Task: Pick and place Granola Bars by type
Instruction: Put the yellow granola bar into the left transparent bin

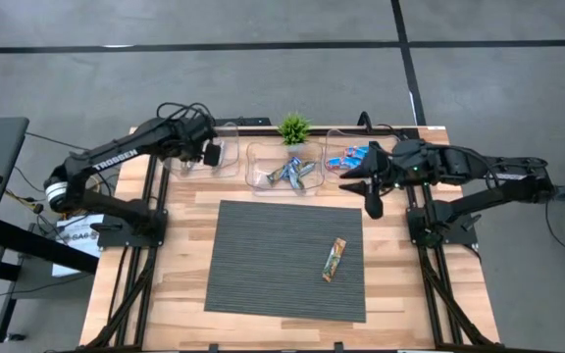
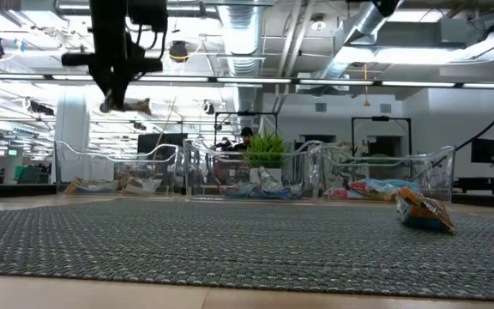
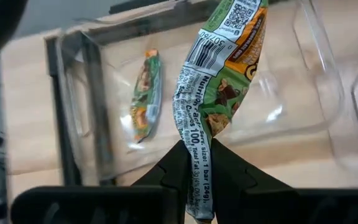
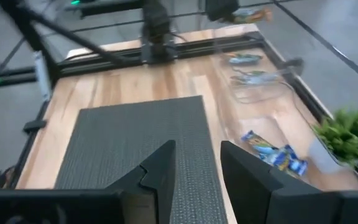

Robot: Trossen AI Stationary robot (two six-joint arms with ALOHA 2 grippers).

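My left gripper [image 3: 196,152] is shut on a tan-green granola bar [image 3: 219,81] and hovers above the clear left bin [image 1: 204,157]. In the low view it hangs high over that bin [image 2: 118,90]. Another tan-green bar [image 3: 145,96] lies flat on the bin's floor. A further tan-green bar [image 1: 334,260] rests flat on the grey mat, also seen in the low view [image 2: 423,210]. Blue-brown bars [image 1: 290,173] fill the middle bin and blue-red ones [image 1: 346,160] the right bin. My right gripper [image 4: 196,158] is open above the mat's far right corner [image 1: 373,201]. My left gripper pinches the tan-green bar by its end seam [image 3: 194,171] between its two fingers, which point down from above. The bar is lifted clear, above the left bin, and the rest of its wrapper extends past the fingertips.
Three clear bins stand in a row along the table's far edge, with a small green plant [image 1: 294,127] behind the middle one. The grey mat [image 1: 282,255] covers the table's centre. Bare wood lies to the mat's left and right.
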